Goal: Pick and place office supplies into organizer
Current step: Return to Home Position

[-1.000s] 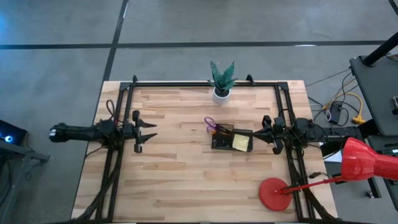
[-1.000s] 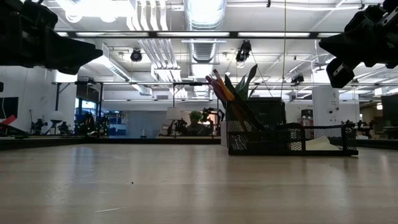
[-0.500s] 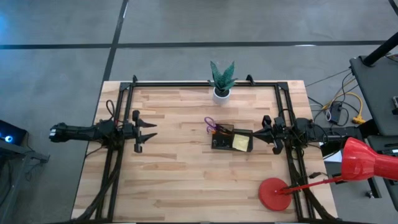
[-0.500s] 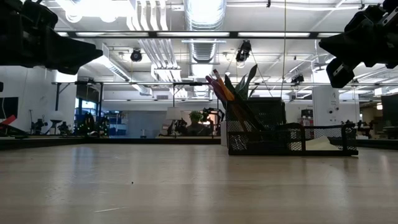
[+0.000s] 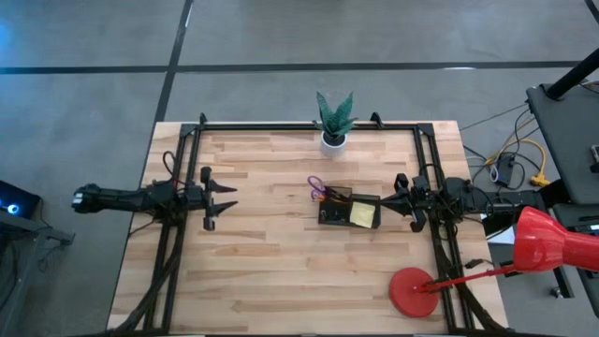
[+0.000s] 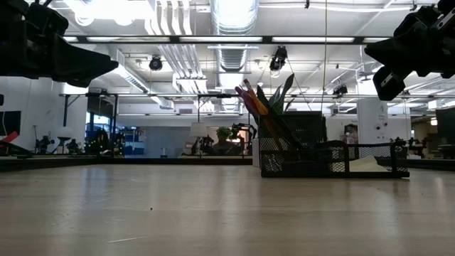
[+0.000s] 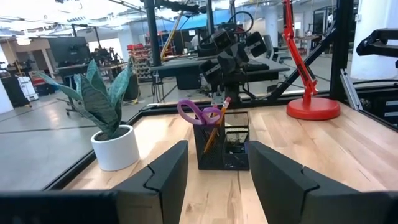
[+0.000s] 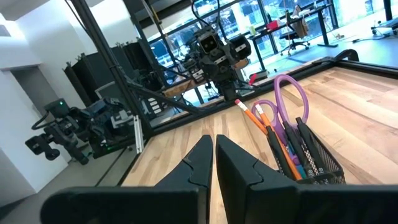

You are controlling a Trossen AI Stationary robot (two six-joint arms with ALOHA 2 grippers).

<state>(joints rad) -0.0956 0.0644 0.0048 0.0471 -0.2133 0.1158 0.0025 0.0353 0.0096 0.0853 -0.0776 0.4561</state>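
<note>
Wooden table (image 5: 281, 271) | black mesh organizer (image 5: 335, 214) holds purple scissors (image 5: 316, 185), pens (image 8: 256, 119), yellow sticky pad (image 5: 362, 214) | right gripper (image 5: 386, 199) fingers pressed together, organizer just ahead | left gripper (image 5: 226, 198) spread, organizer well ahead

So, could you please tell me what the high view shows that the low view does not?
Only the high view shows the red lamp near the table's corner, the full length of both arms, and the table's whole outline. Only the low view shows the organizer's mesh wall from the side, how the pens lean in its taller compartment, and the room with its ceiling lights beyond. Both show the organizer, the left gripper out to its left and the right gripper close by on its right.
</note>
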